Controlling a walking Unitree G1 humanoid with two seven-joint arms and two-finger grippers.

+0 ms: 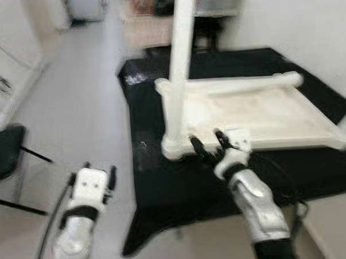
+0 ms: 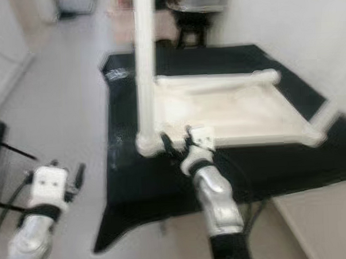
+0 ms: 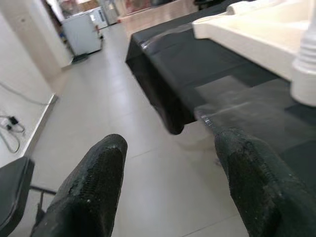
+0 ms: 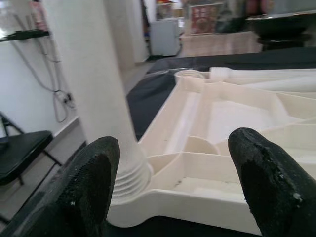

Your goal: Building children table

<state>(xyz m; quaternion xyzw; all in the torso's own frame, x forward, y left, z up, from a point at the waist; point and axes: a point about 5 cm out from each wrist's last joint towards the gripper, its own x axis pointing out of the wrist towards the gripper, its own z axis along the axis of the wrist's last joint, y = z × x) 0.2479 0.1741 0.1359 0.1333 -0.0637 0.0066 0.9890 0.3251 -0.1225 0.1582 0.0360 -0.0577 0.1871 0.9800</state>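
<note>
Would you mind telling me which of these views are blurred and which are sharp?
Both eye views are motion-blurred, smearing the white table top and its upright leg; the left wrist view is fairly sharp; the right wrist view shows the leg's threaded base crisply.

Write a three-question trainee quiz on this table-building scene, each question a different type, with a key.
1. True or false: the white tabletop lies underside up on the black cloth.
2. Multiple choice: where is the right claw?
A. Clamped around the top of the upright leg
B. Open at the tabletop's near corner, beside the base of the upright leg
C. Hanging over the floor
3. Fill in: the left claw is open and hangs over the ____.

Key
1. True; the ribbed underside faces up in the right wrist view.
2. B
3. Floor; the claw is clear of the cloth and the table parts.
</note>
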